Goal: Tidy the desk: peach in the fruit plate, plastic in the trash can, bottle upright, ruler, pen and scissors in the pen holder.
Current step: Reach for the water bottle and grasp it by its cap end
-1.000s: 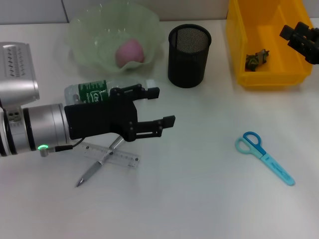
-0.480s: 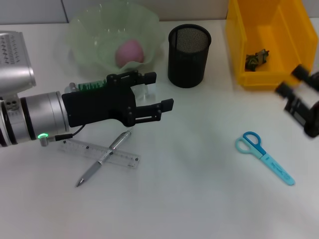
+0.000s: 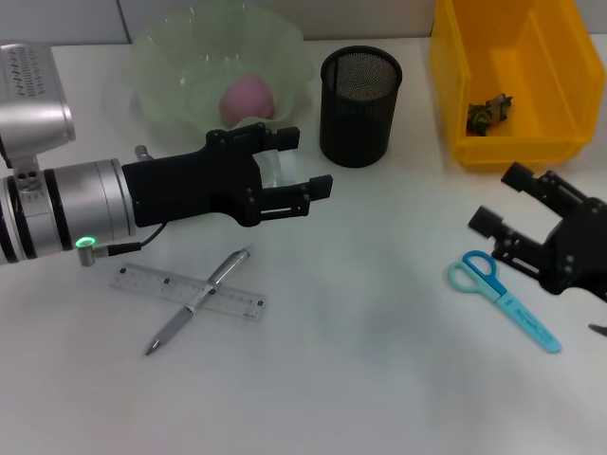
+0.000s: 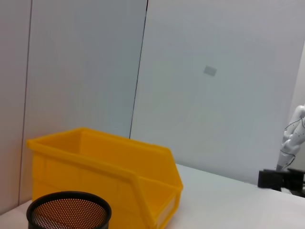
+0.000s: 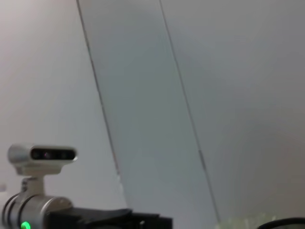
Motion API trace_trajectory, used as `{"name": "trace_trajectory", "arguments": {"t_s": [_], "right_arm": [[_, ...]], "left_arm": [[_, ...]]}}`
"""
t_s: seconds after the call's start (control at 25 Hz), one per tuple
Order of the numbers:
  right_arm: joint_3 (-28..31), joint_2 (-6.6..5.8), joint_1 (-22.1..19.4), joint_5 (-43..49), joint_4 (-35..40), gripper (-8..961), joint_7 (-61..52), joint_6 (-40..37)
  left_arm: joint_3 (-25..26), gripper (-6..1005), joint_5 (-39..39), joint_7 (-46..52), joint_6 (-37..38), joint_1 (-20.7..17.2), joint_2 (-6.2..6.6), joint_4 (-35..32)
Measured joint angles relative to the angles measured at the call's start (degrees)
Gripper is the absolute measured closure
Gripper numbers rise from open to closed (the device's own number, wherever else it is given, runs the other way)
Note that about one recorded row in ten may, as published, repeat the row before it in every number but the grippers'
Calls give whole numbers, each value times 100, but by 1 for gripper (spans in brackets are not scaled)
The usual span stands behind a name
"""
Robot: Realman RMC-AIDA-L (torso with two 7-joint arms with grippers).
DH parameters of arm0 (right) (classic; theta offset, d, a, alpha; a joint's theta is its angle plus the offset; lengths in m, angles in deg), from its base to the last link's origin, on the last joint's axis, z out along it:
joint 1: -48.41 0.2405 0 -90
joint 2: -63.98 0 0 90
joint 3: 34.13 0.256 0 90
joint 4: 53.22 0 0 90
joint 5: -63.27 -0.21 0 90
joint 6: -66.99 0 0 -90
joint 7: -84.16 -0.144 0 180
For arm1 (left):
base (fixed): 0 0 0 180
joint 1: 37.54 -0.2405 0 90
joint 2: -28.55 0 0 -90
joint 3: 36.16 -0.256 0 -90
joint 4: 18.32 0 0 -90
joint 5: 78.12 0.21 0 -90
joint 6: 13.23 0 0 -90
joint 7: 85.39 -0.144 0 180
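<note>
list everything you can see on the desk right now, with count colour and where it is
fruit plate: 1, pale green, back left
peach: 1, pink, inside the fruit plate
pen holder: 1, black mesh, back centre, looks empty
trash can: 1, yellow bin, back right
plastic: 1 dark scrap, inside the trash can
bottle: 1, clear, mostly hidden beneath the left gripper
ruler: 1, clear, front left
pen: 1, silver, lying across the ruler
scissors: 1, blue, front right
left gripper: open, above the bottle
right gripper: open, beside the scissors
</note>
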Motion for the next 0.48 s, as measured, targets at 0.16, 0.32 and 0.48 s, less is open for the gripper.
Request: {"name": "trace_trajectory", "arguments": {"t_s": [0.16,0.32,0.48], "right_arm": [[-74,1,79,317,-9,240,-11,8],[-73,8,114,437,-65,156,-13,20],[-72,15,149,448,-235,135,-16,142]], "left_arm": [[-15,232,87,33,0,-1,12,-88],[-4,233,521,486,-69,40,32,-458],[-48,234,1450,1304,-367,130,-15,-1210]]}}
